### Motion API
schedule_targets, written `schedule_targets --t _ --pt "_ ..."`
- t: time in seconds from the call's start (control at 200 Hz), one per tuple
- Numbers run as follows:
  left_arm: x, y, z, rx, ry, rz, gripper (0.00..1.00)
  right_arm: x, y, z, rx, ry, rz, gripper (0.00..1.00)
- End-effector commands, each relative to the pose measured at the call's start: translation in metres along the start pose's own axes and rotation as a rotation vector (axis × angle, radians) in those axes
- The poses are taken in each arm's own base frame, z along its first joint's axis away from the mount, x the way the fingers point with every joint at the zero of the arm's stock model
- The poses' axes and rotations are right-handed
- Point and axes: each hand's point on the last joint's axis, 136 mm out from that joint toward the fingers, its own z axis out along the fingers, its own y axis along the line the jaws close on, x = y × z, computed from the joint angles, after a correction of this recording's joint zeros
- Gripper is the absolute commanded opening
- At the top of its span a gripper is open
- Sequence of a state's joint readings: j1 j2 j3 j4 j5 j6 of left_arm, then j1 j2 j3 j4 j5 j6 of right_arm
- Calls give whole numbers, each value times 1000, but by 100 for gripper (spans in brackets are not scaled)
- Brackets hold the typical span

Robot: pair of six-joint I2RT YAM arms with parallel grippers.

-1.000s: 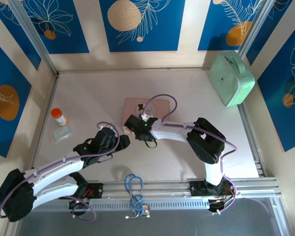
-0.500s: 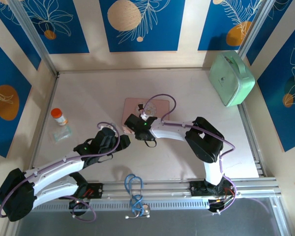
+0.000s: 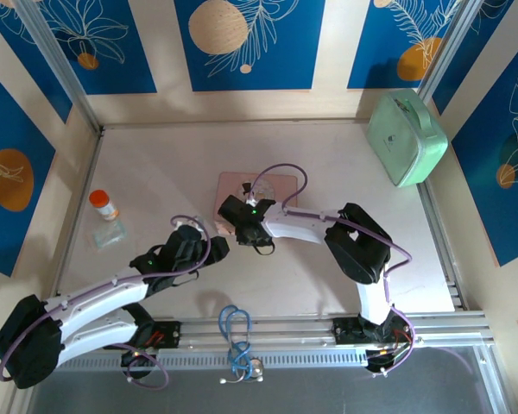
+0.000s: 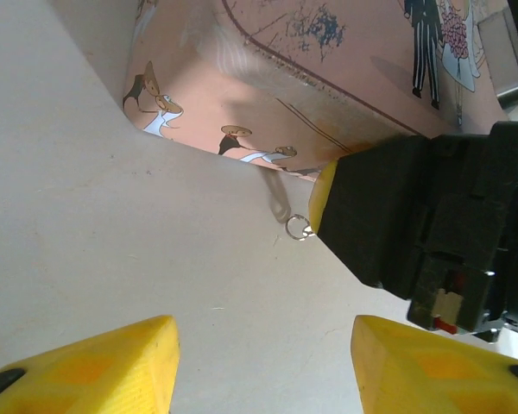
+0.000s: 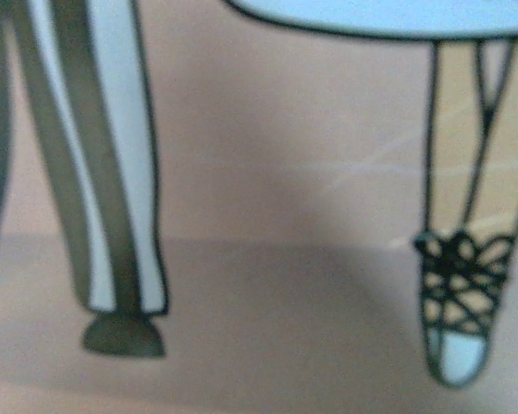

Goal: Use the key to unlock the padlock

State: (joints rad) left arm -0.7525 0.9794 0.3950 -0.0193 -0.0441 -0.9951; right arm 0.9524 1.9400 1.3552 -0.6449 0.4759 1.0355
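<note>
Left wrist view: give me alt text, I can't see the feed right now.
The left gripper is open, its yellow fingertips wide apart over the table. Ahead, a small silvery ring lies at the pink picture tin's edge, right next to the yellow pad of the black right gripper.

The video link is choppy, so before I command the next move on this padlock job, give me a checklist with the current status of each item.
1. Left fingers open, nothing between them: ok.
2. Padlock location: cannot tell.
3. Key held: cannot tell; a small silvery ring sits close beside the right fingers.
4. Right fingers open or shut: cannot tell.
5. Right wrist picture sharp: not ok, blurred and very close to the pink tin.
</note>
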Motion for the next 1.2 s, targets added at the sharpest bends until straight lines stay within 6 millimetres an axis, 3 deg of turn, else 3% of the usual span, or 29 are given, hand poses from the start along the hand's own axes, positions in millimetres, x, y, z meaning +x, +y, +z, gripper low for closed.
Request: schedule_targets --t 0.0,0.41,0.555,0.84,1.025,1.19 --pt "-1 -8 4 64 -8 -8 54 4 5 -11 -32 85 3 22" --pt "4 -37 16 248 13 -26 49 10 15 -30 -143 310 48 15" --pt "9 -35 25 255 33 -51 46 13 16 -33 -189 380 66 13" --pt "18 -35 45 271 66 -88 40 12 18 -39 -237 409 85 12" --pt "13 -46 54 345 38 -77 40 12 15 -39 -244 419 94 12" --pt "13 -47 67 381 19 -78 34 15 16 -38 -254 429 101 12"
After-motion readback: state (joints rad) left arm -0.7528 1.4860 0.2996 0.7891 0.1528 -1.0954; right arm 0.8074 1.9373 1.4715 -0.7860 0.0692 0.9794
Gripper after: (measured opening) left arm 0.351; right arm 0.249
